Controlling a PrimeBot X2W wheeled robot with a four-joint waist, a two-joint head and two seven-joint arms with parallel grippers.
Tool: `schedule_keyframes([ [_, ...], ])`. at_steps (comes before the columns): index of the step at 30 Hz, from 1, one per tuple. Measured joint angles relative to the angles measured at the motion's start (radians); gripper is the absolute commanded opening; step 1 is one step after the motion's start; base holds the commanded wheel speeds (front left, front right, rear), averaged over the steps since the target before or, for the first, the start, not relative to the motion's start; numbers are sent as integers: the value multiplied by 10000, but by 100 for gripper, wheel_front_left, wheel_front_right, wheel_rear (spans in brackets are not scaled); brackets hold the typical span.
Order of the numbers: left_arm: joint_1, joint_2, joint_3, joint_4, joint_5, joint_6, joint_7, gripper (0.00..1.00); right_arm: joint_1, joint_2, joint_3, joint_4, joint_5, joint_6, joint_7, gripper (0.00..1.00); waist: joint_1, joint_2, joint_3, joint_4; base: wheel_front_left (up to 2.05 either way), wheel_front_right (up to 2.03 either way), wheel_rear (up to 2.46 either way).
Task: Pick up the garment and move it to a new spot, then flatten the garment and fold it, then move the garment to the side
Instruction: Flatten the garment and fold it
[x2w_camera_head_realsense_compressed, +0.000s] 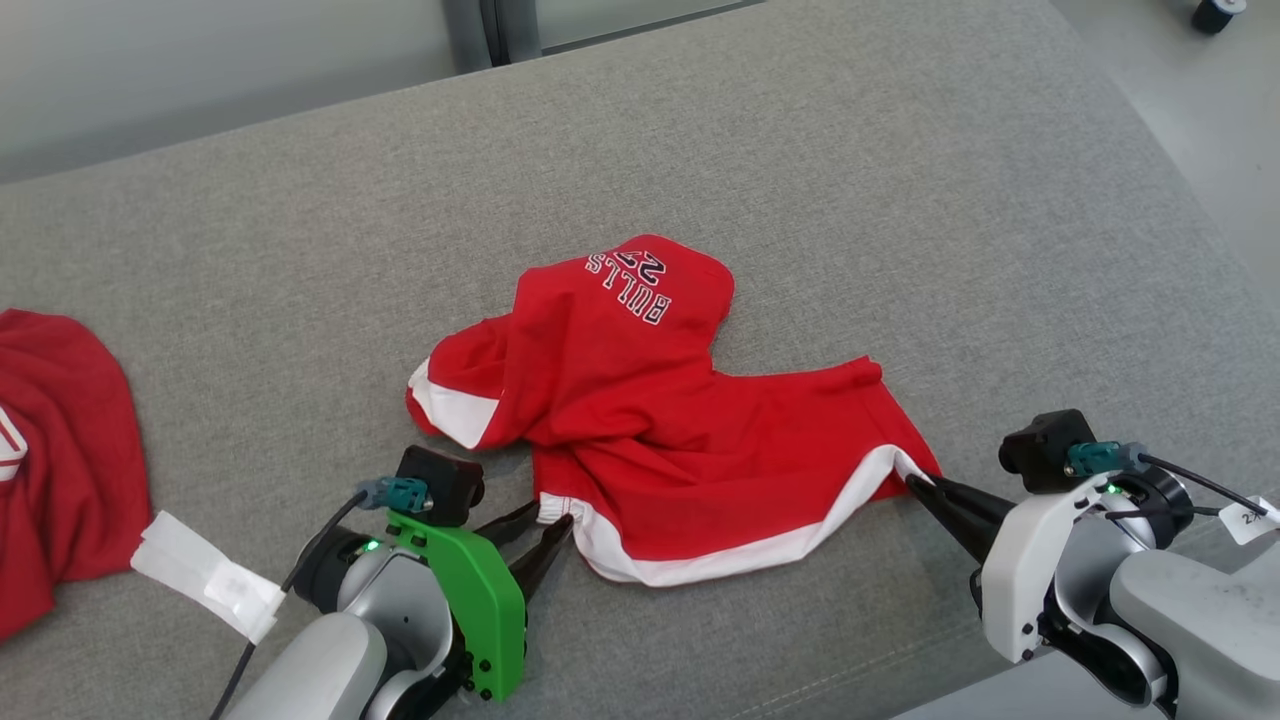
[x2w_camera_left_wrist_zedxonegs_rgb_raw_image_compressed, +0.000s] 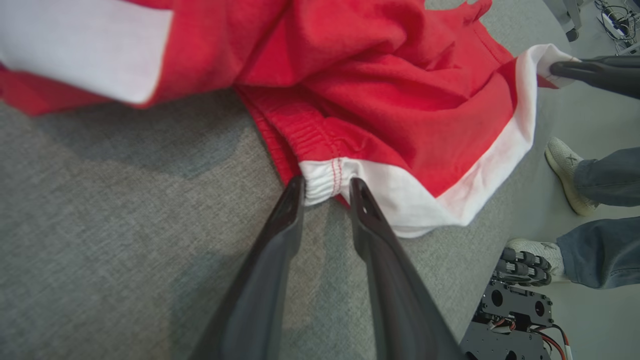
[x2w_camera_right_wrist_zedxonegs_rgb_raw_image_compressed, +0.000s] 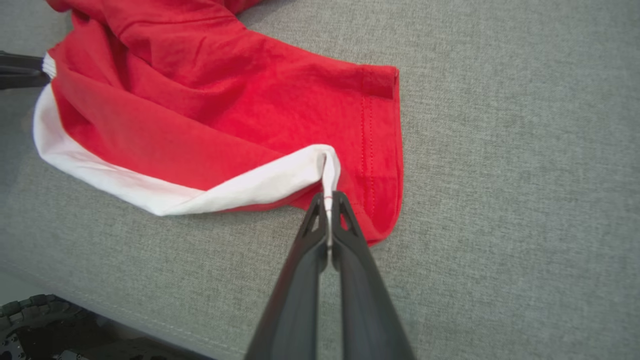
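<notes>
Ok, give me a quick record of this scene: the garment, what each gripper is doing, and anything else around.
garment: red shorts with white trim, crumpled on the grey cushion
left gripper: open around the white elastic corner
right gripper: shut on the white hem corner
fold state: not flattened yet
nearby: another red cloth at the robot's left; a person's shoes on the floor

Both arms reach forward, low. The left gripper (x2w_camera_left_wrist_zedxonegs_rgb_raw_image_compressed: 327, 182) has its jaws partly apart, around a bunched edge of the garment (x2w_camera_head_realsense_compressed: 640, 400). The right gripper (x2w_camera_right_wrist_zedxonegs_rgb_raw_image_compressed: 326, 197) pinches another corner tight.
</notes>
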Motion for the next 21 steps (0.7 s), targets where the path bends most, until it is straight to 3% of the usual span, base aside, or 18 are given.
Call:
schedule_keyframes([
  [1,0,-2,-2,61,15,0,-48,47,-1,31,12,10,0,0,0,0,0,0,-20,-19,0,0,0],
  [3,0,-8,4,153,29,0,-138,77,-2,65,44,21,0,2,0,0,0,0,-70,-59,0,0,0],
  [4,0,-10,0,176,44,0,-180,85,-2,65,56,31,0,2,0,0,0,0,-97,-79,0,0,0],
  [7,0,-27,-2,249,113,-2,-224,87,-2,65,79,52,0,4,0,0,0,0,-168,-142,0,0,0],
  [13,0,-86,-119,462,132,-2,-311,42,0,61,77,54,2,4,0,0,0,0,-236,-219,0,0,0],
  [16,0,-153,-150,506,132,-2,-376,38,0,58,77,56,2,4,-2,0,0,0,-241,-240,0,0,0],
  [18,0,-253,-167,525,132,-4,-391,30,1,58,77,56,2,2,-2,0,0,0,-243,-249,0,0,0],
  [19,0,-295,-186,535,132,-4,-399,19,1,58,77,58,2,2,-2,0,0,0,-244,-251,0,0,0],
  [20,0,-316,-199,550,132,-6,-405,0,1,58,77,58,2,2,-2,0,0,0,-244,-252,0,0,0],
  [21,0,-328,-201,568,132,-6,-474,0,2,56,77,58,2,2,-2,0,0,0,-243,-252,0,0,0],
])
